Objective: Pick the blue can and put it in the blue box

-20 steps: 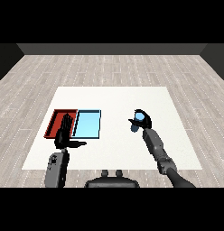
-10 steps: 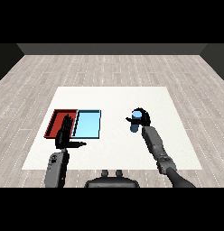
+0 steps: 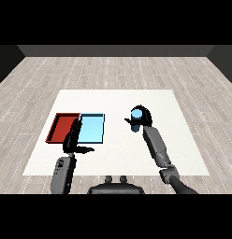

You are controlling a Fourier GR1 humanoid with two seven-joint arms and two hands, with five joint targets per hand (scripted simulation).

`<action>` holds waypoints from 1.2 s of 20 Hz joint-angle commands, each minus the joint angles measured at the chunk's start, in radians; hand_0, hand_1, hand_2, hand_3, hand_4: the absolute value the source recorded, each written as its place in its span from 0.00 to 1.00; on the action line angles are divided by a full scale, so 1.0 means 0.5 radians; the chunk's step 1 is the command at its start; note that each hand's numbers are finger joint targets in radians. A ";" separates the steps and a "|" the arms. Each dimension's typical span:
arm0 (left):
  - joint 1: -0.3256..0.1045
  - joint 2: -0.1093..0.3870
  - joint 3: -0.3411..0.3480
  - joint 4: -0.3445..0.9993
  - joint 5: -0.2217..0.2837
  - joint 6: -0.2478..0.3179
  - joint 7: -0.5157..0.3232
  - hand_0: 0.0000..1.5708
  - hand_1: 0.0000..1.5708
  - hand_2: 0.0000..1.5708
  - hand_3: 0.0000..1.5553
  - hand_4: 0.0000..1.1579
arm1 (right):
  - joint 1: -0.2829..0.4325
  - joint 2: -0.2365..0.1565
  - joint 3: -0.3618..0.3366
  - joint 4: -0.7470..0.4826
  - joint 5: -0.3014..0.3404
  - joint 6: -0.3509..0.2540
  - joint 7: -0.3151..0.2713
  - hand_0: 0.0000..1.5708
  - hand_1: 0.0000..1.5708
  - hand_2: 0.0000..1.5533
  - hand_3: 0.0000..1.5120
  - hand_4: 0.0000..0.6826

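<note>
My right hand [image 3: 142, 116] is curled round the blue can [image 3: 136, 119], to the right of the blue tray [image 3: 91, 129] and well apart from it. I think the can is light, hard and a bit slippery, so its round side is the best place to hold. My left hand [image 3: 73, 140] holds nothing, fingers straight, over the tray's near left edge. The white table [image 3: 119, 107] between can and tray looks bare.

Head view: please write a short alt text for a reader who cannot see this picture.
The robot's right hand is curled round a blue can over the white table, to the right of the light blue tray. A red tray lies beside the blue one on its left, and the left hand, fingers straight, is in front of both trays.
</note>
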State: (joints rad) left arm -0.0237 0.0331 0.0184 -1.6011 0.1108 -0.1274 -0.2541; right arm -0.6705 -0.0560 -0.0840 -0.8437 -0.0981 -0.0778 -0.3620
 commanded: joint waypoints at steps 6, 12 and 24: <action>-0.059 -0.065 -0.134 0.045 0.081 -0.002 0.156 0.00 0.00 0.00 0.00 0.00 | 0.434 0.110 0.378 -0.785 0.036 -0.184 0.246 0.93 0.93 0.94 0.95 0.93; 0.003 -0.065 -0.389 -0.043 0.230 0.125 0.252 0.00 0.00 0.00 0.00 0.00 | 0.569 0.087 0.424 -1.040 0.052 -0.153 0.403 0.95 0.95 0.95 0.95 0.92; -0.476 -0.066 -0.573 0.415 0.181 0.452 0.277 0.00 0.00 0.00 0.00 0.00 | 0.432 0.079 0.467 -0.841 -0.020 -0.156 0.244 0.92 0.92 0.94 0.95 0.90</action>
State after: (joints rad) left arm -0.1926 0.0005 -0.2084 -1.4647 0.1955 0.0245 -0.0968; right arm -0.4457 -0.0045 0.1947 -1.2913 -0.0930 -0.2110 -0.2031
